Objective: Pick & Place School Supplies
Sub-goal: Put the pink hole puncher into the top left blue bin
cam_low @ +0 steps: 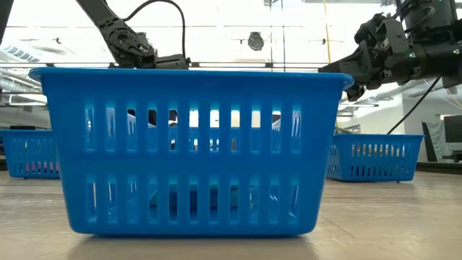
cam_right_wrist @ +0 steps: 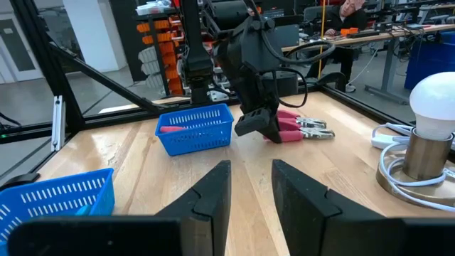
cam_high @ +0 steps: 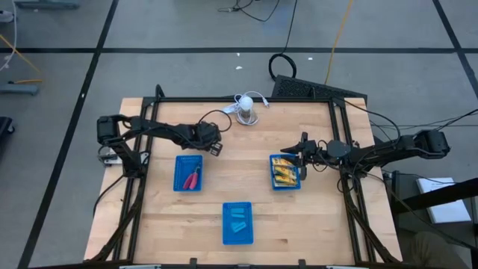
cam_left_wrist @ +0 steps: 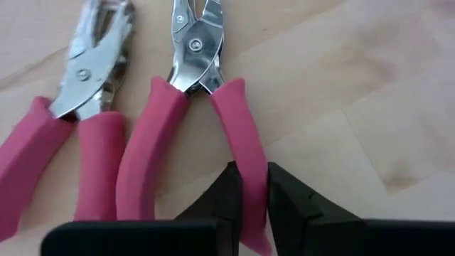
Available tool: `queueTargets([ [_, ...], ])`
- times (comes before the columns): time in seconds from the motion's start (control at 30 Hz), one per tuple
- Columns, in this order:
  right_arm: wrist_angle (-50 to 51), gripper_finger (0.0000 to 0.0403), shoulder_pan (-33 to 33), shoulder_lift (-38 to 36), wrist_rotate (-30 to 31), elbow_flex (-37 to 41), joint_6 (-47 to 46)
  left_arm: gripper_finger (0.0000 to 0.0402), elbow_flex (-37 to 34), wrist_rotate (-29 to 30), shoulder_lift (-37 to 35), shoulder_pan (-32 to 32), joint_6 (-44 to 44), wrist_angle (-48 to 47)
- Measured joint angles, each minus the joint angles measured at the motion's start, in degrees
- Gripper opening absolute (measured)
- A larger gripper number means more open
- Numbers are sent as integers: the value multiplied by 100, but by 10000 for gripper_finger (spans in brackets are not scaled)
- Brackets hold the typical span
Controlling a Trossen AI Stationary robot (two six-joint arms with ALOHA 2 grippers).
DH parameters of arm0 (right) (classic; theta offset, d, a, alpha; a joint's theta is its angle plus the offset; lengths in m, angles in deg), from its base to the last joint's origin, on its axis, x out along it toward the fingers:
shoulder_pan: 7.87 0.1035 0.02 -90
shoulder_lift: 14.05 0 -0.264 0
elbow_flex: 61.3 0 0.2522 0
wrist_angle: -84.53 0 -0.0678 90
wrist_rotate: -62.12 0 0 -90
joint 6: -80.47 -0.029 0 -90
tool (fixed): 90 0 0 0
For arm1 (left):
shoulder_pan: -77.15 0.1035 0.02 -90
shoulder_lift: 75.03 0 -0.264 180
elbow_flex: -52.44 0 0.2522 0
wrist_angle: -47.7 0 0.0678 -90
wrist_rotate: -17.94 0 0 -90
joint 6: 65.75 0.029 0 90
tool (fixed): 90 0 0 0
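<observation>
Left gripper [cam_left_wrist: 249, 203] clamped on one pink plier [cam_left_wrist: 186, 135] handle; second plier [cam_left_wrist: 67, 142] alongside. Right gripper [cam_right_wrist: 250, 186] idle, partly open.

Even bright light; low view backlit with glaring ceiling lights, left wrist close-up soft.

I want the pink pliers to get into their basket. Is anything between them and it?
Nothing visible blocks the way. The left gripper is shut on one red-handled metal plier tool; bare wooden table lies between it and the blue slotted basket.
</observation>
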Motion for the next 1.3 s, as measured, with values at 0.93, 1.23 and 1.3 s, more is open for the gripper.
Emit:
queueTargets([
  [0.93, 39, 93, 0, 0, 0, 0, -2, 43, 618, 856, -2665, -2721, -1454, -2139],
  [1.23, 39, 93, 0, 0, 0, 0, -129, 43, 618, 1625, -2538, -4252, -3333, -2501],
  [1.3, 39, 93, 0, 0, 0, 0, -128, 43, 618, 1686, -2496, -4571, -3816, -2567],
])
